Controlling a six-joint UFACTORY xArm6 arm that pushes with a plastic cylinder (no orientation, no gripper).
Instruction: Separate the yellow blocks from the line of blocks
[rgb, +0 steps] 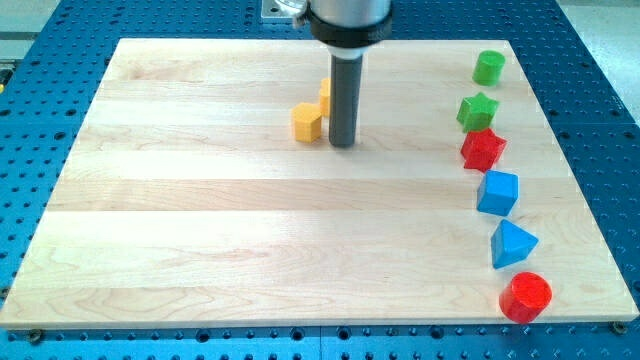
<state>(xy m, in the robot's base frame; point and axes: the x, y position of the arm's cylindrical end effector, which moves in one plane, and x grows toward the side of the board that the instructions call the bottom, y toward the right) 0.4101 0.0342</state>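
My tip (343, 144) has no gripper, so there is nothing to open or close; it only pushes. It sits on the wooden board (200, 230), just to the view's right of the yellow hexagon block (307, 122). A second yellow block (325, 96) peeks out behind the rod, and I cannot tell its shape. Both are well apart from the line at the view's right: green cylinder (488, 67), green star (477, 110), red star (482, 149), blue cube (497, 192), blue triangle (512, 243), red cylinder (525, 297). The yellow blocks look small, light and hard, and probably slide easily. Push on a flat side, near the middle, so they don't spin

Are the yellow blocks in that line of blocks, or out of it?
Out. Both yellow blocks sit beside my tip, far left of the line.
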